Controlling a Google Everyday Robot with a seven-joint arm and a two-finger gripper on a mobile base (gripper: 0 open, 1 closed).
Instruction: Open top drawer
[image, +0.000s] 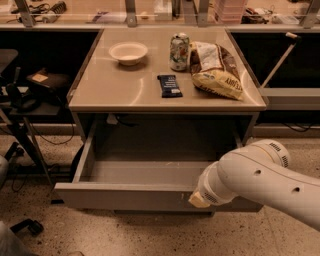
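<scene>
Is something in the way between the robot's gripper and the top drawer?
Nothing visible is. The gripper sits right at the top drawer's front, right of centre, mostly hidden behind the robot's own arm. The drawer is already pulled out.

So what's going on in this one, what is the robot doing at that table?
The robot's arm reaches in from the right. Its gripper is at the front edge of the top drawer, right of centre and mostly hidden by the arm. The drawer is pulled well out from under the table. On the tabletop sit a bowl, a can, a snack bag and a dark bar, none of them being touched.
</scene>
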